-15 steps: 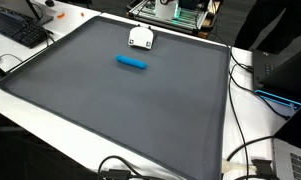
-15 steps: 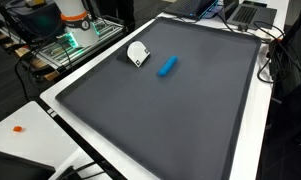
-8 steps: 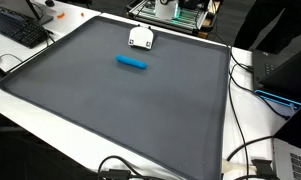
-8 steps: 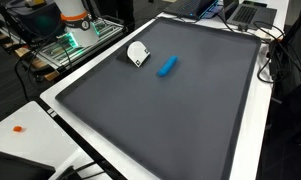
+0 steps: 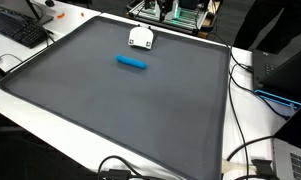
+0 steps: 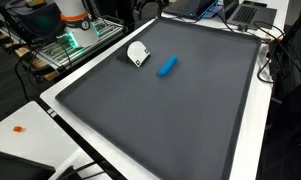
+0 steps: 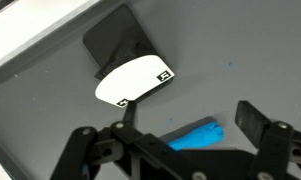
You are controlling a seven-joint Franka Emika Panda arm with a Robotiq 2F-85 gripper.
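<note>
A blue cylinder-like object lies on a dark grey mat; it also shows in the other exterior view. A white rounded block with a black marker tag stands just beyond it near the mat's far edge. In the wrist view my gripper is open and empty, hovering above the mat. The blue object lies below, between the two fingers, with the white block further off. In both exterior views only a dark part of the gripper shows at the top edge.
The mat lies on a white table. A keyboard sits at one corner, cables trail along one side, and laptops stand at another. A cart with electronics is beside the table. A small orange item lies on the white surface.
A dark part of the gripper has come into view at the top edge of both exterior views, above the white block. The blue object and the block have not moved.
</note>
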